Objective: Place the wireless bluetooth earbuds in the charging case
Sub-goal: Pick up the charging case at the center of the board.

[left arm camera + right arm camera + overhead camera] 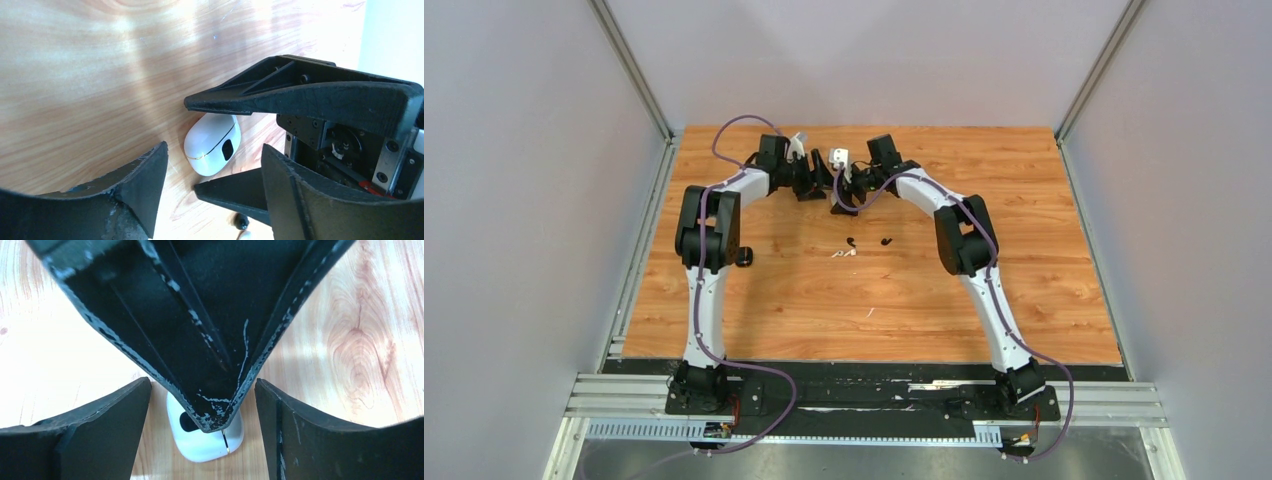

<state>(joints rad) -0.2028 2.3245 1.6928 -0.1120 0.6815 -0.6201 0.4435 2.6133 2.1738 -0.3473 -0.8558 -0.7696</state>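
Right wrist view showed my right gripper [202, 390] open astride the charging case [200, 447], probably to steady it; left gripper [213, 150] open alongside.

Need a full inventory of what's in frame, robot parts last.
charging case: 1, white, lid closed, far centre of table
black earbuds: 2, black, loose mid-table
white earbuds: count unclear, white, just nearer than the black pair
dark object: 1, black, left of the earbuds, partly hidden, unidentifiable
table: 1, wood grain
arms: 2, white and black, reaching to far centre
left gripper: black, open, straddling the case
right gripper: black, open, straddling the case from the opposite side
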